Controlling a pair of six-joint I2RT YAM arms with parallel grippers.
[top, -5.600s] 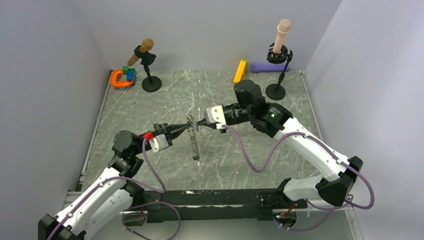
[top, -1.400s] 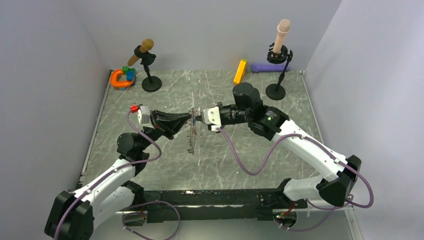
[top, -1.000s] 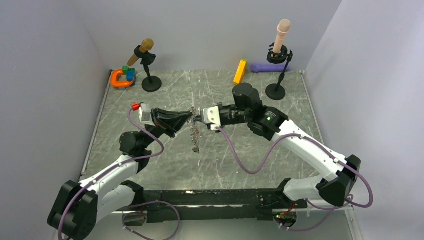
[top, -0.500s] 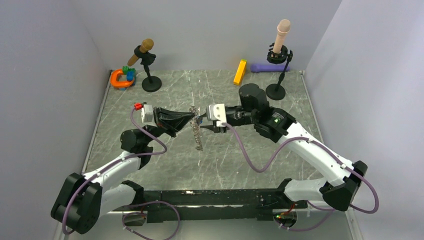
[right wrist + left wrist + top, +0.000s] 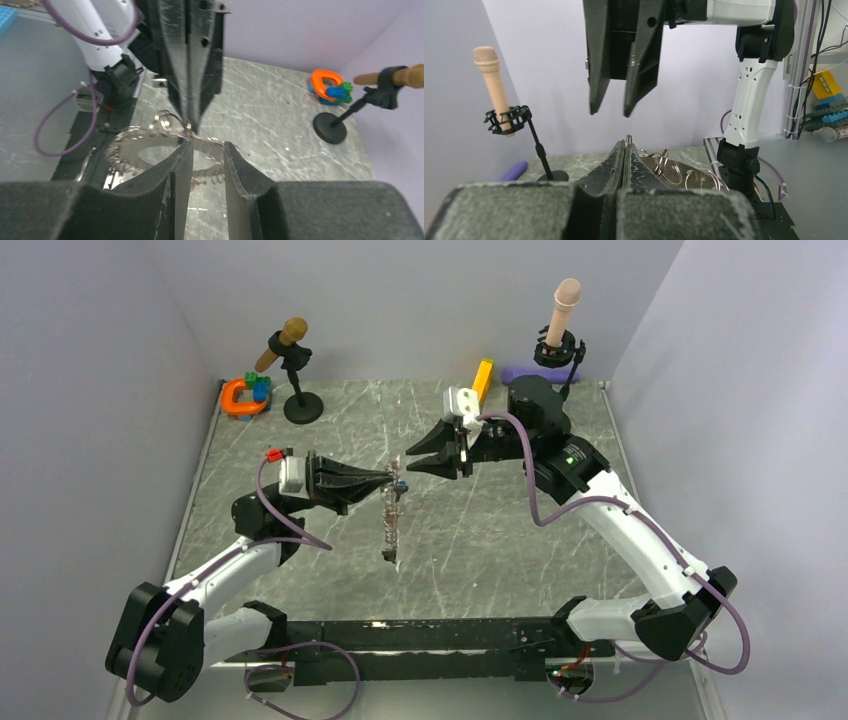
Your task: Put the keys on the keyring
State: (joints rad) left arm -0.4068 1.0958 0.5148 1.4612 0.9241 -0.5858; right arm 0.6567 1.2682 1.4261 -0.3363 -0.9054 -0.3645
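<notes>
Two robot arms meet over the middle of a grey marbled worktop (image 5: 480, 540). The left pincer (image 5: 386, 478) is clamped tight on the top edge of the keyring (image 5: 388, 525), a thin grey metal hoop fringed with small wire loops. The hoop hangs edge-on below the grip, and its lower end is well above the worktop. Holding it up this way seems meant to present the loops to the other arm.

The right pincer (image 5: 410, 459) hovers just beyond the held edge and a little above it. Its two black fingers are parted by a narrow gap, pointed at the hoop, with nothing between them. It looks placed to approach the loops from the opposite side.

A tiny blue piece (image 5: 399, 484), likely one of the keys, sits right at the gripped spot. Whether it is threaded onto a loop is too small to tell. No other keys can be made out.

Along the far wall, well away from the arms, are:
- an orange C-shaped toy (image 5: 238, 397)
- two microphones on stands (image 5: 290, 340)
- a yellow block (image 5: 482, 380)
</notes>
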